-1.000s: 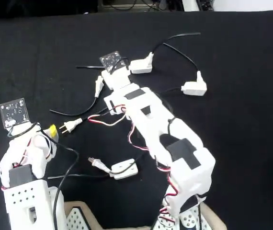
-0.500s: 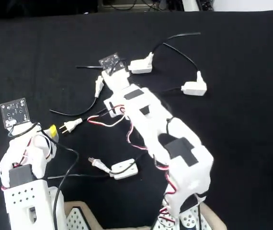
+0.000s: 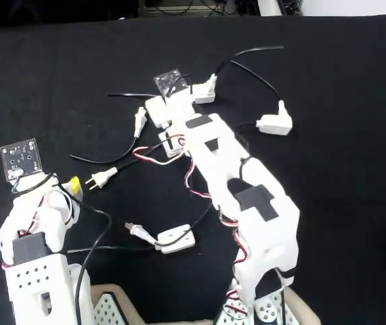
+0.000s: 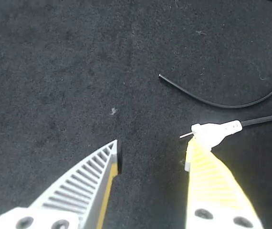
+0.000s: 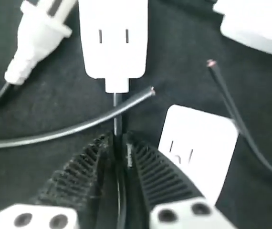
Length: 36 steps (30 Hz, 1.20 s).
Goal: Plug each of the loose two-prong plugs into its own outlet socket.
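My right gripper (image 5: 121, 143) is shut on the thin black cable (image 5: 117, 107) of a white outlet socket (image 5: 113, 38). A white two-prong plug (image 5: 38, 28) lies beside that socket. A second white socket (image 5: 200, 143) lies close against one finger. In the high view the right arm (image 3: 213, 156) stretches to the far middle, by a socket (image 3: 156, 110) and a plug (image 3: 139, 122). My left gripper (image 4: 152, 145) stands open near the front left, with a white plug (image 4: 214, 131) just past its yellow finger (image 4: 207, 181); that plug (image 3: 100, 178) lies on the cloth.
Two more white sockets (image 3: 200, 91) (image 3: 274, 123) lie at the back on curling black cables. Another socket (image 3: 176, 238) with a plug (image 3: 133, 230) beside it sits near the front between the arms. A loose cable end (image 5: 145, 93) crosses the held cable.
The right arm has swung a little to the right and farther back. The white socket by its gripper has come into sight in the high view. The left arm has not moved.
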{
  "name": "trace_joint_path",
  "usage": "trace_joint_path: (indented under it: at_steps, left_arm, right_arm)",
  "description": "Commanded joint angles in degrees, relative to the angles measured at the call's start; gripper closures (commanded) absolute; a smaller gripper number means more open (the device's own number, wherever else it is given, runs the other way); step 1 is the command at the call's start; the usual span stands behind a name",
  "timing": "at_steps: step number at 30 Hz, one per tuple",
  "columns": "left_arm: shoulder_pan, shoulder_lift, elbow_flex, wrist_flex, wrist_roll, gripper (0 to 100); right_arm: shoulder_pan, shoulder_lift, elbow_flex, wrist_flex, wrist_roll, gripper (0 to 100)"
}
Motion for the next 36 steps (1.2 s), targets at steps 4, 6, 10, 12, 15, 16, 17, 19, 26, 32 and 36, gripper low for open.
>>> trace_joint_path:
  at_steps: [4, 6, 10, 12, 15, 16, 17, 19, 26, 32, 36]
  left_arm:
    - [0.0, -0.1, -0.1, -1.2, -0.4, 77]
    - [0.0, -0.1, -0.1, -1.2, -0.4, 77]
    - [0.0, -0.1, 0.3, -1.3, -0.4, 76]
    - [0.0, -0.1, 0.3, -1.3, -0.5, 76]
    - [0.0, -0.1, 0.3, -1.3, -0.5, 76]
    - [0.0, -0.1, 0.3, -1.3, -0.5, 76]
    - [0.0, -0.1, 0.3, -1.3, -0.5, 76]
    - [0.0, -0.1, 0.3, -1.3, -0.5, 76]
    - [0.0, -0.1, 0.4, -1.3, -0.5, 76]
    - [0.0, -0.1, 0.4, -1.3, -0.5, 76]
    - [0.0, -0.1, 0.4, -1.3, -0.5, 76]
  right_arm:
    - [-1.4, -9.6, 1.6, 8.0, 1.2, 98.7]
    - [-2.5, -14.9, 4.4, 10.0, 3.9, 98.7]
    - [-4.8, -24.3, 10.9, 12.7, 9.1, 98.7]
    - [-5.3, -26.9, 13.7, 14.1, 10.9, 98.7]
    - [-5.3, -28.6, 15.8, 17.5, 14.8, 98.7]
    - [-5.1, -28.7, 16.0, 18.7, 16.8, 98.7]
    - [-5.0, -28.9, 16.4, 20.0, 19.0, 98.7]
    - [-4.5, -29.1, 17.4, 22.2, 24.1, 98.7]
    - [4.2, -29.1, 14.8, 23.7, 28.3, 97.9]
    - [5.0, -29.1, 11.9, 23.9, 21.6, 81.3]
    - [2.9, -29.1, 11.4, 23.6, 19.6, 79.6]
